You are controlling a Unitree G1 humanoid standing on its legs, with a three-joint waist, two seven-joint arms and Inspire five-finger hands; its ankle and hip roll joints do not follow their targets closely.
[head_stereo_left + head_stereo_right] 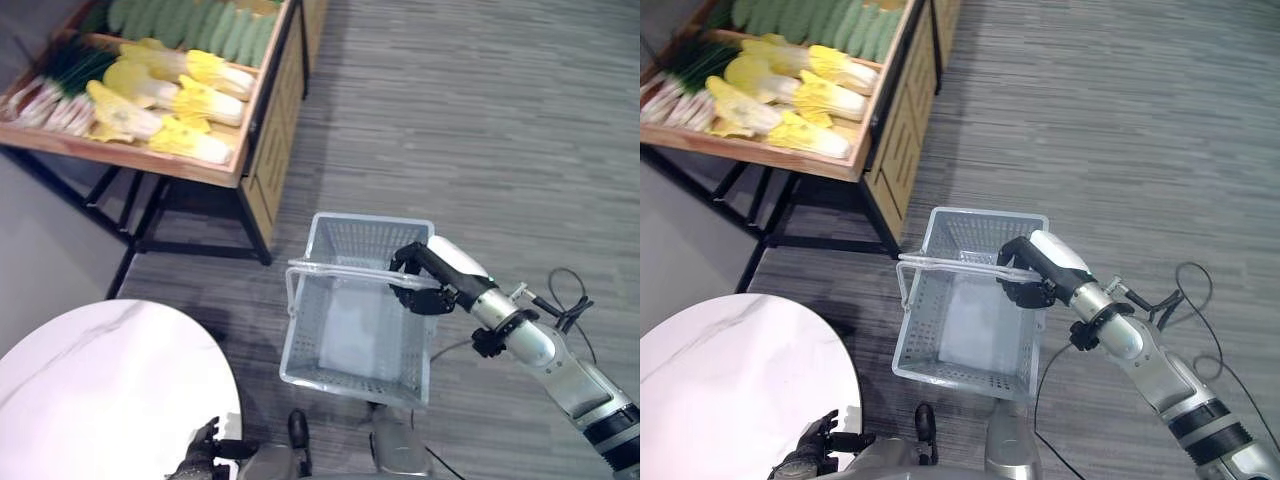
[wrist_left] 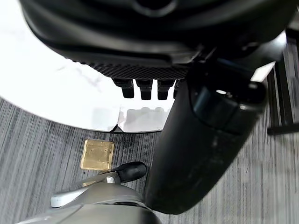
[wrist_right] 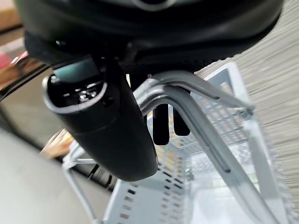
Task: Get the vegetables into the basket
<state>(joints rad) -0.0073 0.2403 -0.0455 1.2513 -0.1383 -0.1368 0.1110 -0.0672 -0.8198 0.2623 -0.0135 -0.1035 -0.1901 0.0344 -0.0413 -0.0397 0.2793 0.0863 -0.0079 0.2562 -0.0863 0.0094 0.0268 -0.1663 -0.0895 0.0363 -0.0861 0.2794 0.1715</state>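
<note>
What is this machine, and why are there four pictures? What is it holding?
It is a walking robot with two arms. Two pictures come from cameras in its head, looking down. The other two come from cameras on its wrists, very close up. Its right robot hand curls round the handles of an empty grey basket above the striped floor. Its left robot hand is open beside a round white table. A wooden stand holds yellow cabbages, green vegetables and leeks.

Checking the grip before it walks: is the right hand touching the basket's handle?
Touching. In the right wrist view the right hand has its fingers curled round the basket handle.
</note>
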